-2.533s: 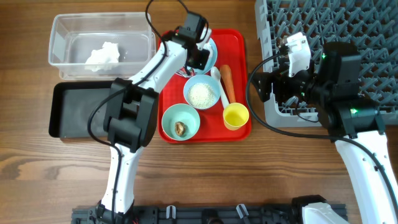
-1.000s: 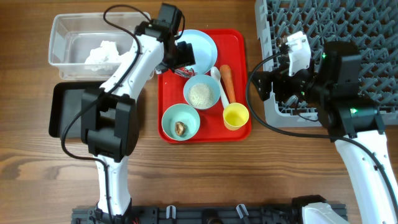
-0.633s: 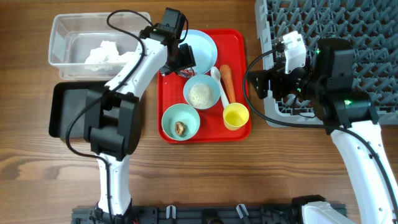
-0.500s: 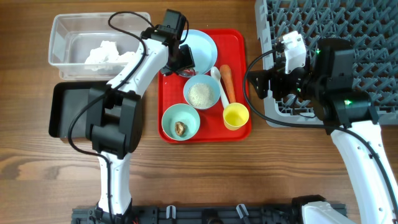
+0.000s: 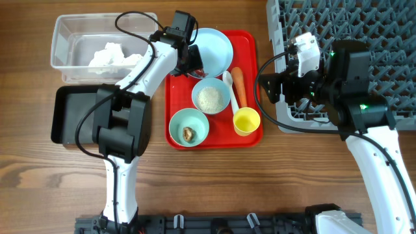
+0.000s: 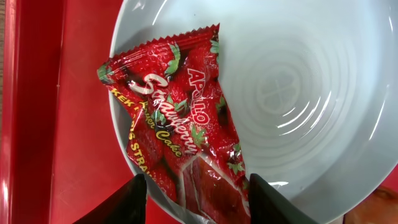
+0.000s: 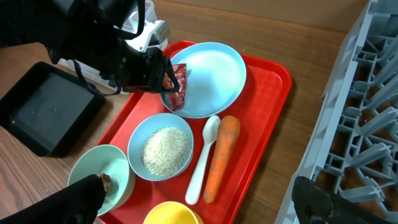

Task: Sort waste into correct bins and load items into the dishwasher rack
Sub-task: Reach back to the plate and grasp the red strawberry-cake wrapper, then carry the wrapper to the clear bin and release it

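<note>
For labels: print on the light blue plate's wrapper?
Red foil wrapper, strawberry print; best in left wrist view.

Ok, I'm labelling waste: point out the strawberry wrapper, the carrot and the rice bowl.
strawberry wrapper (image 6: 180, 143), left wrist view, printed middle.
carrot (image 7: 221, 155), right wrist view, mid-length.
rice bowl (image 7: 140, 130), right wrist view, bare inner wall.

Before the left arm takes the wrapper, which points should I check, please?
1. Left gripper jaws open: ok.
2. Wrapper end lies between the jaws: ok.
3. Nothing lies on the wrapper: ok.
4. Jaws low enough to grip without catching the plate: cannot tell.
5. Tub has room beside the napkin: ok.
</note>
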You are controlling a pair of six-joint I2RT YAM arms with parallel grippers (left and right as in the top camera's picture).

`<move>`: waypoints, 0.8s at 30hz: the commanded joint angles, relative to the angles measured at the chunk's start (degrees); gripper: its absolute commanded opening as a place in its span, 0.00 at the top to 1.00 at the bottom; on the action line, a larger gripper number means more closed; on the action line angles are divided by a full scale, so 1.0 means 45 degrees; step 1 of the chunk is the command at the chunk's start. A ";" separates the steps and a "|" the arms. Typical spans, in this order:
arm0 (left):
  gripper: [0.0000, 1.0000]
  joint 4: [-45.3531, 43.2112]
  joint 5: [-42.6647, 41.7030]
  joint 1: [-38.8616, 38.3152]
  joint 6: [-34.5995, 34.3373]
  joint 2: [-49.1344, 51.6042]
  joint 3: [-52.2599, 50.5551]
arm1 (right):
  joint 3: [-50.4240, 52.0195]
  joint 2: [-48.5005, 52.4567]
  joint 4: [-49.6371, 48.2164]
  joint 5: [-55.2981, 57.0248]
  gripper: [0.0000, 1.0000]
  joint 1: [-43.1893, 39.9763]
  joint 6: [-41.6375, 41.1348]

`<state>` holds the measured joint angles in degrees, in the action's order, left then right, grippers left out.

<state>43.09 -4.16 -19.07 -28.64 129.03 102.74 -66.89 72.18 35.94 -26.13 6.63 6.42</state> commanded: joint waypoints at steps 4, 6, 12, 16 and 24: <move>0.51 -0.0160 -0.0277 -0.0024 -0.0073 0.0253 -0.0068 | -0.0223 0.0165 -0.0068 -0.0107 0.00 -0.0029 -0.0107; 0.50 -0.0588 -0.0272 -0.0024 -0.0063 0.0228 -0.0068 | -0.0223 0.0165 -0.0073 -0.0112 0.00 -0.0029 -0.0102; 0.43 -0.1729 -0.0155 -0.0049 0.0495 0.0398 -0.0097 | -0.0223 0.0165 -0.0068 -0.0112 0.00 -0.0024 -0.0102; 0.37 -0.2059 -0.0155 -0.0102 0.0612 0.0918 -0.0097 | -0.0223 0.0165 -0.0068 -0.0112 0.00 -0.0029 -0.0117; 0.14 -0.2220 0.0078 -0.0121 0.0656 0.1263 -0.0097 | -0.0223 0.0165 -0.0053 -0.0117 0.00 -0.0024 -0.0136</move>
<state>32.58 -4.38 -19.16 -26.13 132.66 102.91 -66.89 72.18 35.97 -26.13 6.63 6.39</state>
